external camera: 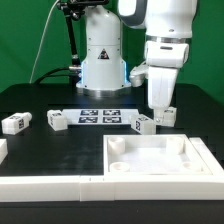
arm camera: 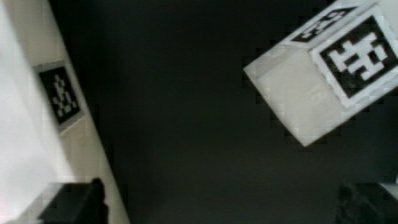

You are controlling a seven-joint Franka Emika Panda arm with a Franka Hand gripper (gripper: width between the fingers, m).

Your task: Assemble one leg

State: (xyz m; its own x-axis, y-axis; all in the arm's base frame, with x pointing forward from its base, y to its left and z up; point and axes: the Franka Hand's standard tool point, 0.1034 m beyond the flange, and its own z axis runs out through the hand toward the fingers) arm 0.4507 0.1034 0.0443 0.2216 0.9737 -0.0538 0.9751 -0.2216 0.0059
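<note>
Leg [external camera: 166, 115]: small white block with a black-and-white tag, flat on the table [external camera: 40, 100], just beside the gripper [external camera: 158, 104] toward the exterior view's right, not held. Black table beneath all the parts. White arm [external camera: 168, 35] reaching down on the exterior view's right, with its base at the back near the middle. Large white square tray [external camera: 160, 182] with a raised rim at the front, toward the exterior view's right. Long white bar [external camera: 45, 187] flat along the front, one end close to the tray. Marker board [external camera: 100, 117] flat near the middle of the table, between the arm's base and the tray. Gripper low over the table, pointing straight down. Dark fingers [arm camera: 75, 200] spread wide in the wrist view, only bare table between them, nothing gripped, a tagged white block off to either side. Second leg [external camera: 143, 123] just beside the gripper toward the exterior view's left, apart from the first. Third leg [external camera: 58, 120] and fourth leg [external camera: 14, 123] farther toward the exterior view's left, well apart from the gripper.
</note>
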